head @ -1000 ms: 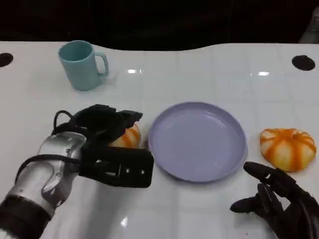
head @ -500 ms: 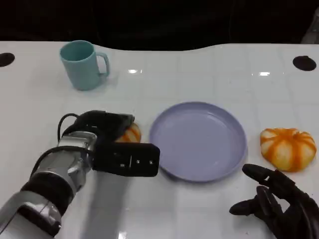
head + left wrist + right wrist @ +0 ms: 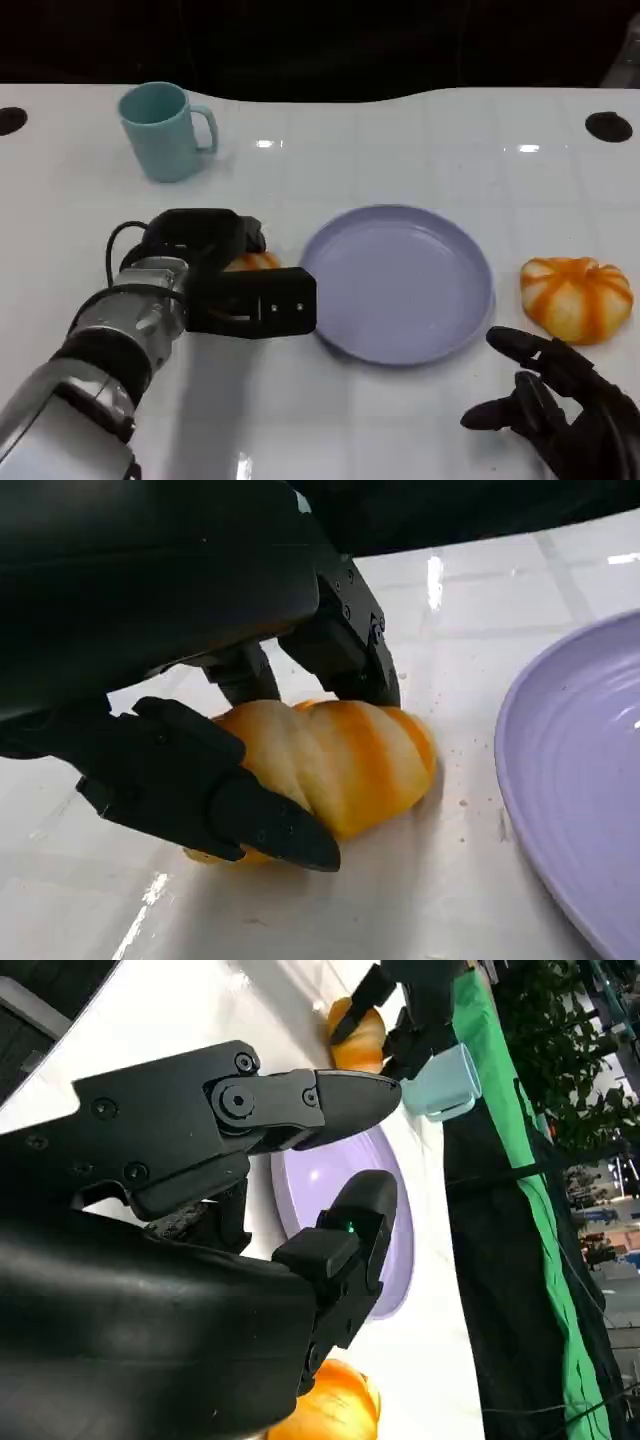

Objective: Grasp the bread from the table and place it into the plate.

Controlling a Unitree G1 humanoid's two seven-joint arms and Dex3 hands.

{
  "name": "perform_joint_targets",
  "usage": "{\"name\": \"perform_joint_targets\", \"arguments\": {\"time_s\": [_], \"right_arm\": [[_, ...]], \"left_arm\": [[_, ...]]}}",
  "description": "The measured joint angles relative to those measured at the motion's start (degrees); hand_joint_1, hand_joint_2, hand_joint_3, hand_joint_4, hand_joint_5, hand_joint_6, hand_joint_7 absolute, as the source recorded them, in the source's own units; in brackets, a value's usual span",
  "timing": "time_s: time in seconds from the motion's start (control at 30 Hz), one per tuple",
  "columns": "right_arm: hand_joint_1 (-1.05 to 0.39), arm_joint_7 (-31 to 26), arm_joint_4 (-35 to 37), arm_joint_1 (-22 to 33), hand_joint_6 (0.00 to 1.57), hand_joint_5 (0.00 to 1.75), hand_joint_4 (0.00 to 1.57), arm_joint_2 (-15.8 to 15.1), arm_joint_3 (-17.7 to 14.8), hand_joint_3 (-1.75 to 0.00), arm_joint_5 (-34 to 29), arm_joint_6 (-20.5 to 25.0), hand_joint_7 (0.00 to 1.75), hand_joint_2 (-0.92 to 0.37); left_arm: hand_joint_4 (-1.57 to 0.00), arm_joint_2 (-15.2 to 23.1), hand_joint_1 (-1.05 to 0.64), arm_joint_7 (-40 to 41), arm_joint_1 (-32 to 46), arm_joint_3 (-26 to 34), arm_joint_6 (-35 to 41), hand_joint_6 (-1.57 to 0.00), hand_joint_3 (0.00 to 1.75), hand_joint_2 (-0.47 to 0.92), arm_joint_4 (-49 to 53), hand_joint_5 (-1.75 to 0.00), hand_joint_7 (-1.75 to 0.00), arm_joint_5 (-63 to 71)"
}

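A striped orange bread roll lies on the white table just left of the lilac plate. My left hand covers it from above, with the thumb against its near side and fingers against its far side, gripping it while it rests on the table. A second orange roll lies right of the plate. My right hand rests near the front edge, below that roll, fingers spread and holding nothing.
A teal mug stands at the back left. Two dark round marks sit at the table's far corners. Beyond the table's back edge it is dark.
My left hand has settled lower over the roll and its fingers have closed round it, so less of the roll shows in the head view. The right hand has not moved.
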Motion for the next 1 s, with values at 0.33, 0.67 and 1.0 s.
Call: {"name": "perform_joint_targets", "arguments": {"time_s": [0.33, 0.67, 1.0], "right_arm": [[-0.77, -0.01, 0.0, -0.01, 0.87, 1.06, 0.8, 0.0, 0.0, -0.33, -0.07, -0.06, 0.59, -0.92], [-0.76, 0.03, 0.34, -0.13, 0.86, 1.08, 0.79, -0.13, -0.17, -0.33, -0.35, -0.78, 0.6, -0.92], [-0.77, 0.11, 0.9, -0.18, 0.86, 1.09, 0.79, -0.26, -0.3, -0.33, 0.05, -0.8, 0.61, -0.92]], "left_arm": [[-0.78, 0.02, -0.15, 1.38, -0.19, 1.21, -1.37, -0.64, 0.67, 0.75, 0.31, -1.73, -1.63, -2.01], [-0.85, 1.62, -0.13, 6.33, 3.32, 11.98, -9.42, -0.68, 1.14, 0.56, -3.72, -1.75, -1.75, -13.74], [-0.87, 1.21, -0.08, 4.07, 3.32, 13.69, -10.56, -0.71, 1.27, 0.42, -8.53, -1.75, -1.75, -16.24]]}}
